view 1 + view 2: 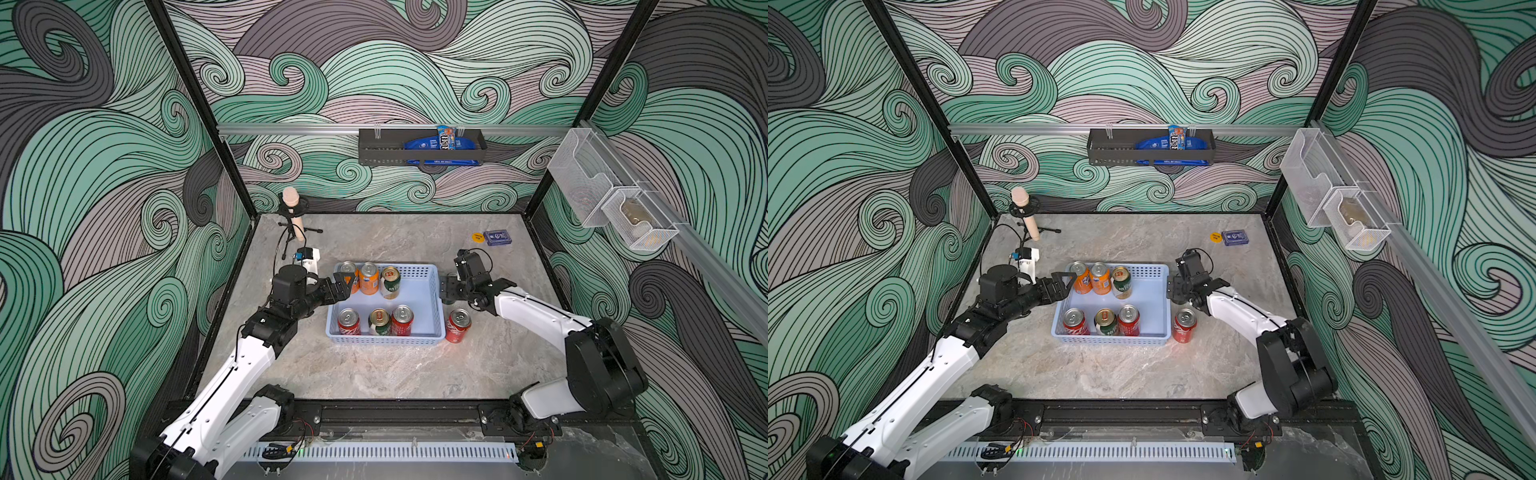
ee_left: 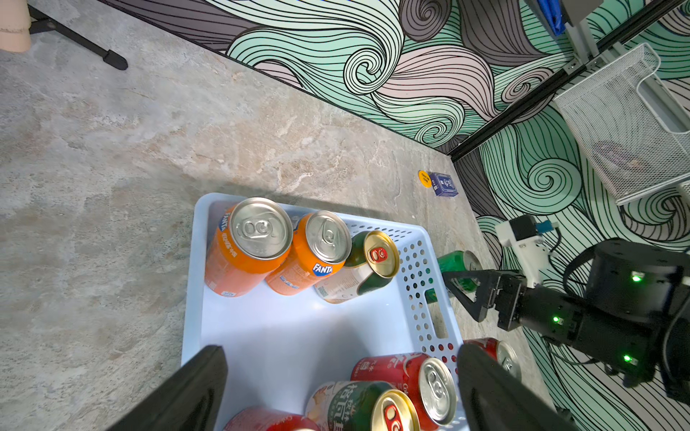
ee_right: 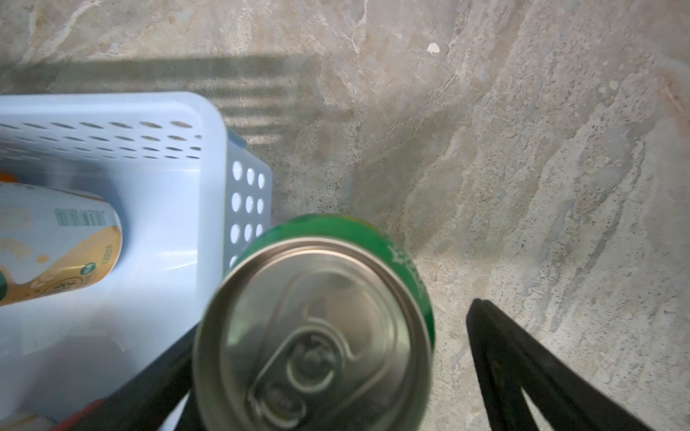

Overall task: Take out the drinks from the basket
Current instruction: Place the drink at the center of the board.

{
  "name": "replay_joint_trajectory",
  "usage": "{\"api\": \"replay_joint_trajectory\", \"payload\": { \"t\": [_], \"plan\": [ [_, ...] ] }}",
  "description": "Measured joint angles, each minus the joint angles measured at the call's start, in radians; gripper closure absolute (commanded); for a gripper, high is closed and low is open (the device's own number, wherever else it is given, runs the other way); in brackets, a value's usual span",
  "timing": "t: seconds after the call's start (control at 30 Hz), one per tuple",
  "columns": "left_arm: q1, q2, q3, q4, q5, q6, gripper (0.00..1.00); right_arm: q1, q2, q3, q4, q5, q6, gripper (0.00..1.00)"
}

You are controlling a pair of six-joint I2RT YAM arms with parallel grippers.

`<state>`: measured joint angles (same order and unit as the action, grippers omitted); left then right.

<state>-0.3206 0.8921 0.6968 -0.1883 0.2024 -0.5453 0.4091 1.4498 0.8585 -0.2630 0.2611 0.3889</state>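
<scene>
In both top views six drinks (image 1: 369,278) stand in the basket (image 1: 419,303), a red can (image 1: 458,325) just outside. Left wrist: your left gripper (image 2: 339,352) gapes empty over the basket. Right wrist: your right gripper (image 3: 332,324) straddles the green can (image 3: 317,328) beside the basket, jaws apart (probably thin-walled and slick; grip mid-body, gently).

The basket (image 1: 419,299) sits centrally on the desk (image 1: 374,374). Inside, a back row (image 1: 369,279) and a front row (image 1: 379,322) of three cans each fill its left end. Right of it stand a near can (image 1: 458,325) and, seemingly just beside its wall, a far can (image 3: 313,321).
</scene>
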Motion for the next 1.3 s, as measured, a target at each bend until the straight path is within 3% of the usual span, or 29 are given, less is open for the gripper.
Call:
{"api": "replay_joint_trajectory", "payload": {
  "t": [0.37, 0.83, 1.03, 1.3],
  "plan": [
    [0.02, 0.0, 0.0, -0.003, -0.002, 0.005, 0.01, 0.005, -0.141, 0.02, 0.006, -0.013, -0.002, 0.01],
    [0.084, -0.033, 0.0, -0.035, -0.035, 0.071, 0.01, 0.053, -0.274, 0.089, 0.005, -0.142, -0.006, 0.04],
    [0.134, -0.005, 0.0, -0.019, 0.016, 0.074, 0.01, 0.102, -0.259, 0.142, 0.007, -0.169, -0.013, 0.03],
    [0.148, 0.005, 0.0, -0.017, 0.045, 0.076, 0.01, 0.154, -0.124, 0.206, 0.006, -0.233, -0.039, 0.05]
  ]
}}
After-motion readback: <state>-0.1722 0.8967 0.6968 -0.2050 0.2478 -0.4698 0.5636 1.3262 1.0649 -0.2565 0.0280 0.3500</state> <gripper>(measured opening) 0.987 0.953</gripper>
